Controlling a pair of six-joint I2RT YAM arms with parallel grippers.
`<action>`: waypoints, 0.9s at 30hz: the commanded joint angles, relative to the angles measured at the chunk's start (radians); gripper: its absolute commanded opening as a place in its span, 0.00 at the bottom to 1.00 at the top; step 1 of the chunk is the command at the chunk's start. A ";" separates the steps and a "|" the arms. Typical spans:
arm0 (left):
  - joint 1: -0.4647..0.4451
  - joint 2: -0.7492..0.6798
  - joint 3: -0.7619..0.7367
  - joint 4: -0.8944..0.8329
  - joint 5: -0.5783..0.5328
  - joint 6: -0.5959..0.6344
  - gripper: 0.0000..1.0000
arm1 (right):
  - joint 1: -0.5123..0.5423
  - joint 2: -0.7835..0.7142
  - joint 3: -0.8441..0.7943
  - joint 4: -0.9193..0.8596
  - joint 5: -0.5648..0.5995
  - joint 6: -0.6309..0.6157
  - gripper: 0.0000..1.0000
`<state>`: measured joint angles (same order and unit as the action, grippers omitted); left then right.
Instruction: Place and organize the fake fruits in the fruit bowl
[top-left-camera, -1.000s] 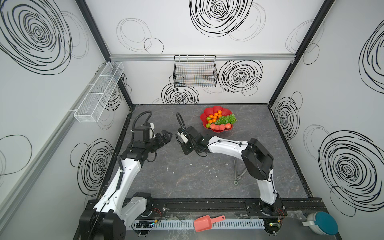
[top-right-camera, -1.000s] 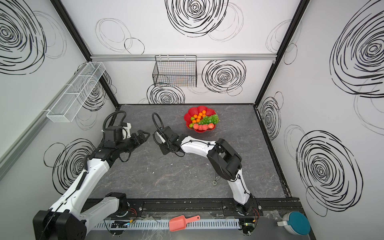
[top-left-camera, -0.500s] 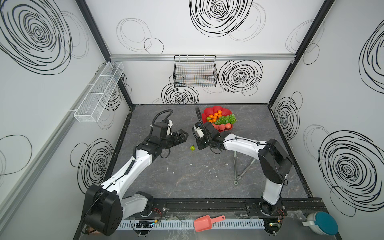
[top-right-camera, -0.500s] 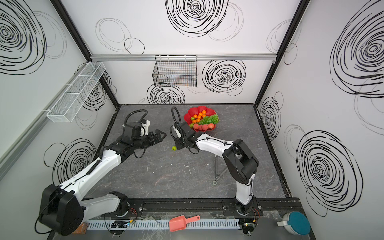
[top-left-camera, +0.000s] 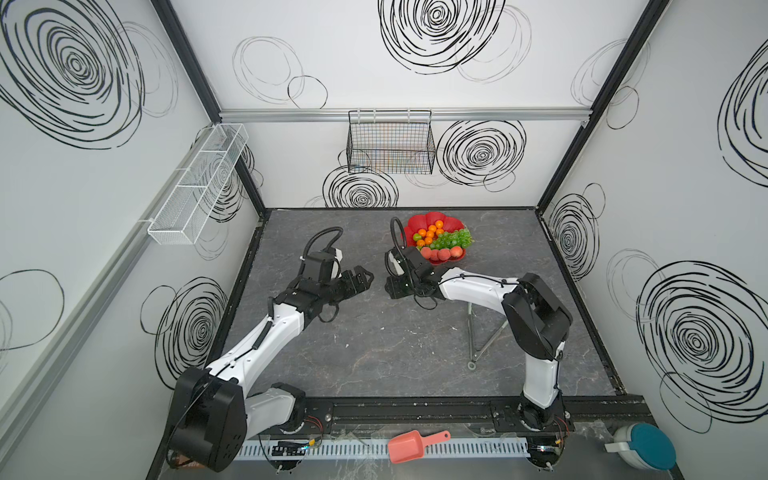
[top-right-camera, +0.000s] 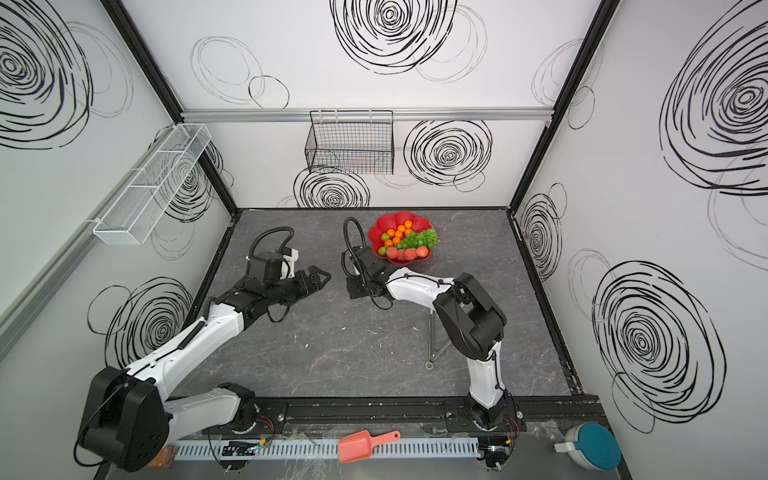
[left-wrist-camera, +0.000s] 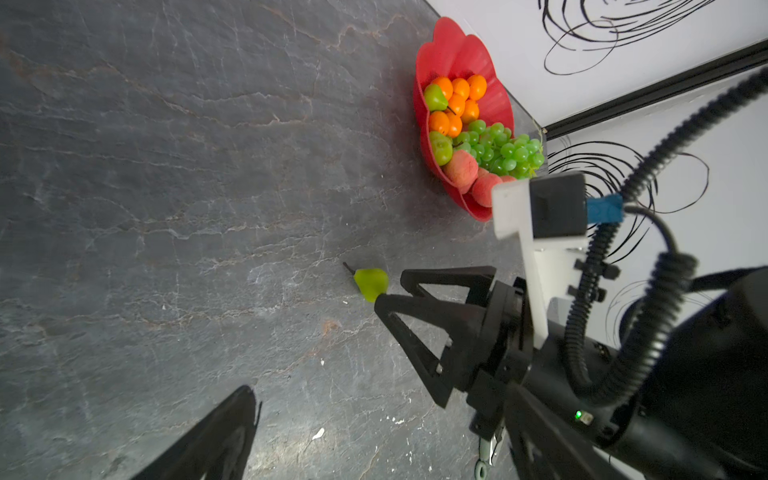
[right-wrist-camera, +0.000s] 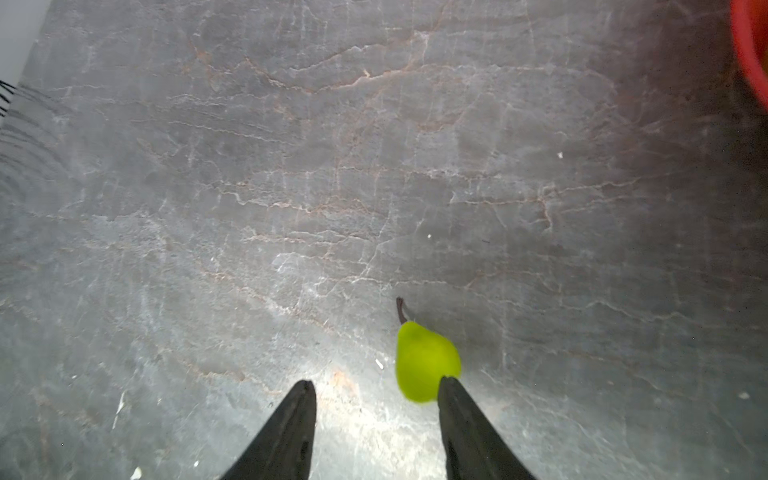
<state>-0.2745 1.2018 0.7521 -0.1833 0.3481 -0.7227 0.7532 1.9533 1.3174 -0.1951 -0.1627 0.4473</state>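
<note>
Two white-and-black robot arms reach over a dark grey, marble-veined tabletop (top-left-camera: 374, 357), their pincers facing each other near its middle. At the far side, a little right of centre, sits a glossy red, flower-shaped plastic fruit bowl (top-left-camera: 432, 216) with a scalloped rim. Inside it, small round orange plastic fruits (top-left-camera: 430, 232) cluster on the far left. A bunch of translucent green grapes (top-left-camera: 454, 238) spills over the right rim, and pink-red peaches (top-left-camera: 441, 253) line the near edge. Two little green pears (left-wrist-camera: 434, 98) lie along the bowl's left side.

One more small green pear (right-wrist-camera: 424, 361), with a dark stem, is outside the bowl. It is down at the table, left of the bowl and nearer to me, under the right pincer and hidden in both top views. The right pincer (right-wrist-camera: 376, 384) points down with its jaws parted and nothing gripped between them. The loose pear sits at the tip of one finger (right-wrist-camera: 457, 399), mostly within the gap, and looks slightly blurred. The left pincer (top-left-camera: 368, 279) hovers to the left of the pear, jaws apart and empty. Thin metal tongs (top-left-camera: 478, 332) lie on the table beneath the right arm's elbow.
</note>
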 joint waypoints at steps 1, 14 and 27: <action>0.028 -0.018 -0.025 0.041 0.023 0.001 0.96 | -0.003 0.035 0.072 -0.086 0.077 -0.012 0.55; 0.228 -0.084 -0.090 0.021 0.138 0.028 0.96 | 0.010 0.194 0.329 -0.316 0.081 -0.166 0.55; 0.256 -0.088 -0.097 0.015 0.157 0.038 0.96 | 0.035 0.403 0.654 -0.549 0.118 -0.090 0.54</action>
<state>-0.0269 1.1271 0.6655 -0.1806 0.4904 -0.7021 0.7769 2.3260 1.9224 -0.6411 -0.0643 0.3367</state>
